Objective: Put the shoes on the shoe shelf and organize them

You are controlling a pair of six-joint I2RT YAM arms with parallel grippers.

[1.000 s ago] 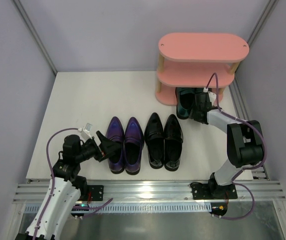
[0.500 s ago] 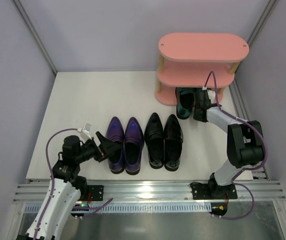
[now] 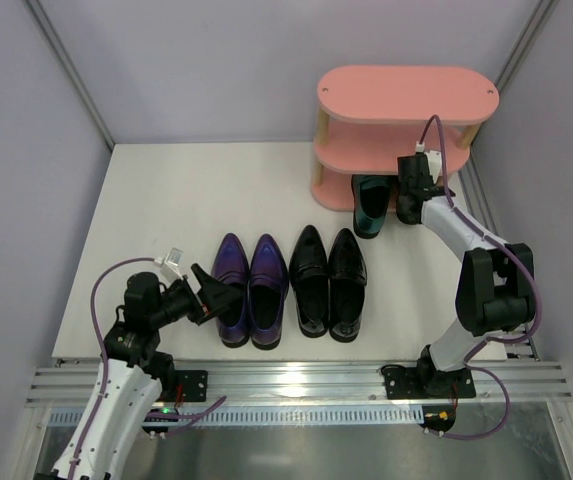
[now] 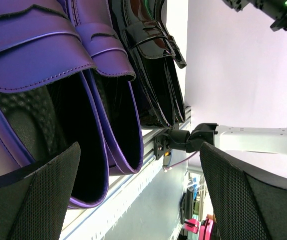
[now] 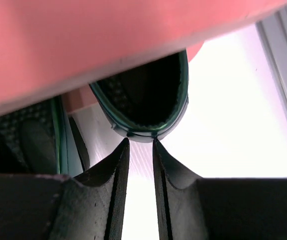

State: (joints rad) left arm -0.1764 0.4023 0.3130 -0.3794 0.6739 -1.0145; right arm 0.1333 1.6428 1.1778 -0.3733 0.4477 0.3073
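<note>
Pink shoe shelf (image 3: 406, 95) stands at the upper right of the overhead view, on the white table (image 3: 186, 200). One of the green shoes (image 3: 370, 205) lies on its lowest tier, heel outward. The right gripper (image 3: 412, 190) is just beside it at the shelf's edge. Its opening cannot be judged from above. The purple pair (image 3: 250, 288) and black pair (image 3: 329, 278) lie side by side at lower centre, toes toward the back wall. The left gripper (image 3: 209, 292) is at the outer purple heel.

Left wrist view: fingers (image 4: 43, 200) spread wide, holding nothing. Purple heels lie just ahead, upper left.

Right wrist view: fingers (image 5: 98, 180) nearly together, with a narrow slit between them and nothing held. A green heel sits just beyond the tips, under the pink board. The second green shoe is at left.
</note>
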